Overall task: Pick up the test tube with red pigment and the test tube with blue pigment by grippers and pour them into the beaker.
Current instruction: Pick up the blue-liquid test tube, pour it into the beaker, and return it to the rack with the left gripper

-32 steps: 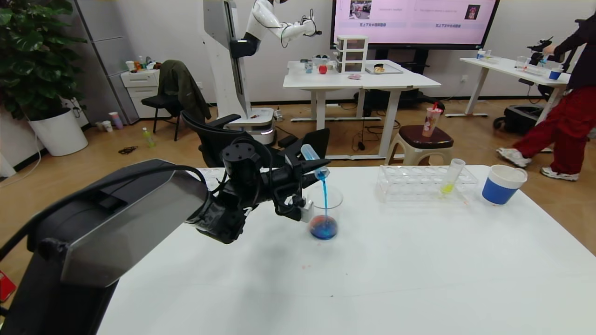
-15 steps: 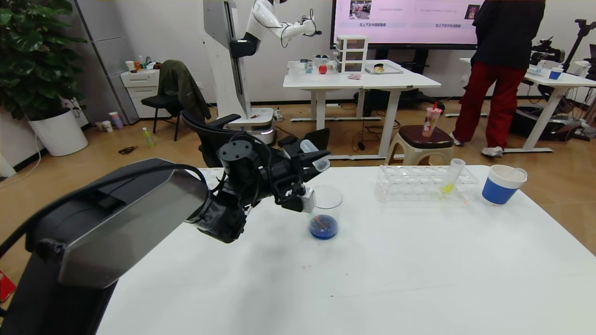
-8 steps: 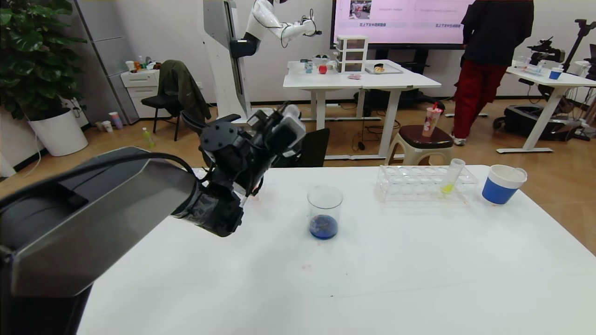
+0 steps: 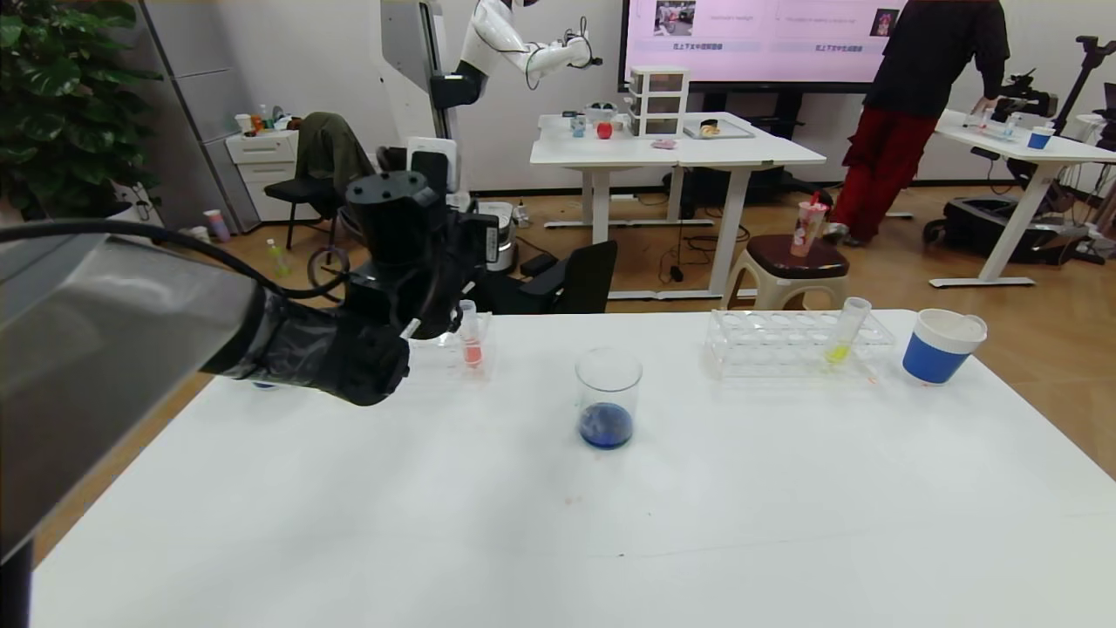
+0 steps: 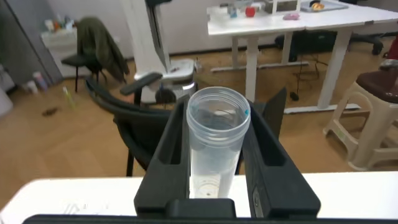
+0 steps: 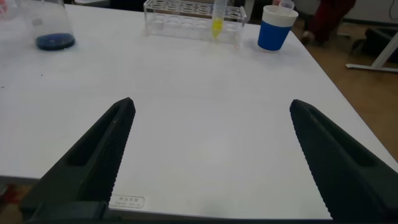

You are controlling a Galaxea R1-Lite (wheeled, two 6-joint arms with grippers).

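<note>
Tube point(image 5: 214, 146), emptied, sits clamped in the left tool point(image 5: 214, 155) near the far-left rack; beaker point(image 4: 608, 397) holds blue liquid; right tool point(image 6: 211, 155) gapes wide above the worktop point(image 4: 697, 523).

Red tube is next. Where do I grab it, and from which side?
Grip the test tube with red pigment on its clear upper part, above the rack holding it upright; liquid sits low. Come level from the beaker side, probably. The left gripper is shut on the empty tube, so free it first.

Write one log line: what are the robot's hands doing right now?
left hand: shut on empty tube | right hand: open, idle over table | beaker: blue liquid
</note>
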